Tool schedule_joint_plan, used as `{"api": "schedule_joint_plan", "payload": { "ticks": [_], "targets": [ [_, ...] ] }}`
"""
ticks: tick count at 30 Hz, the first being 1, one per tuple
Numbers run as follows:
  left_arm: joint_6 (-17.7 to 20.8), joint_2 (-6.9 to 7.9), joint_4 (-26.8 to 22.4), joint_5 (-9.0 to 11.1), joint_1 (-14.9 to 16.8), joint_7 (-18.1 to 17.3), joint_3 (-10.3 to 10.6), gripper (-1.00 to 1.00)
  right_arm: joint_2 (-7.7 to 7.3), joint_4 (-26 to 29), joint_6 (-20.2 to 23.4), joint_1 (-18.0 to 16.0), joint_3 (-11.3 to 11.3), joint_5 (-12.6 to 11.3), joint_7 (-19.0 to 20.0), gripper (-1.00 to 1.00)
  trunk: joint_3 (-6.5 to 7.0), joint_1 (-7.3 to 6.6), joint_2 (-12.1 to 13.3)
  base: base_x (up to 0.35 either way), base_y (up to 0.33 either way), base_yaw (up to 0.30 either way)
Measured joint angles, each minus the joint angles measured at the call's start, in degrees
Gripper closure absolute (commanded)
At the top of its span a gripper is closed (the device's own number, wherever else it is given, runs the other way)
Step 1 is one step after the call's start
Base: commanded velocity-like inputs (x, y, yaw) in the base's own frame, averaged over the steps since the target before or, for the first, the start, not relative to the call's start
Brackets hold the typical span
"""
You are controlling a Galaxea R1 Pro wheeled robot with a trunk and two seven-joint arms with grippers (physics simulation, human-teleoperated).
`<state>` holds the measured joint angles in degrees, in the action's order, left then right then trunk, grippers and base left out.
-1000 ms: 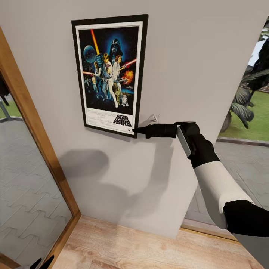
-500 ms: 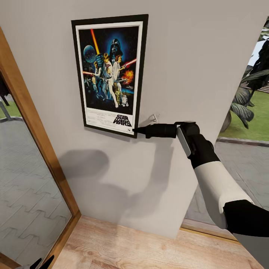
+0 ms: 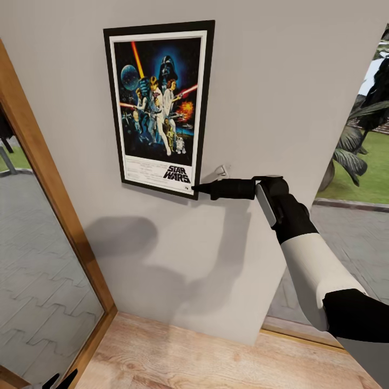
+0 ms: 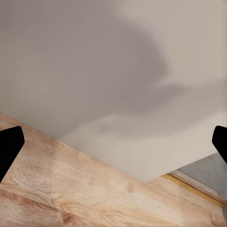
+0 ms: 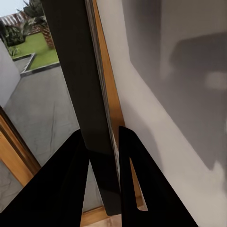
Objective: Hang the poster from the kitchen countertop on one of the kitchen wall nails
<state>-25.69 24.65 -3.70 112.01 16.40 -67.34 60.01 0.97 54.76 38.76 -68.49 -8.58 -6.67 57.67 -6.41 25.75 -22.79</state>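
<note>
Nothing has moved since the earlier frame: the poster [image 3: 159,108] hangs upright against the wall [image 3: 281,81], its lower right corner clenched edge-on by the right gripper [image 3: 195,188]; left gripper [image 4: 113,142] released, near the floor.

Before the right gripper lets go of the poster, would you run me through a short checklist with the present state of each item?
1. Poster up against the wall: ok.
2. Poster level: ok, it hangs upright.
3. Right gripper clamped on the frame's lower corner: ok; the right wrist view shows the frame edge between the fingers.
4. Poster caught on a nail: cannot tell, none visible behind it.
5. Left gripper out of the way: ok, open, low over the wood floor.
</note>
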Motion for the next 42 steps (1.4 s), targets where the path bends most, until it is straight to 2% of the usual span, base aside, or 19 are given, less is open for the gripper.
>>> {"api": "schedule_joint_plan", "payload": {
  "ticks": [42],
  "targets": [
    [0.0, 0.01, 0.0, 0.0, 0.0, 0.0, 0.0, -1.00, 0.00, 0.0, 0.0, 0.0, 0.0, 0.0, 0.0, 1.00, 0.00, 0.00, 0.0, 0.012, 0.000, 0.000]
  ]
}}
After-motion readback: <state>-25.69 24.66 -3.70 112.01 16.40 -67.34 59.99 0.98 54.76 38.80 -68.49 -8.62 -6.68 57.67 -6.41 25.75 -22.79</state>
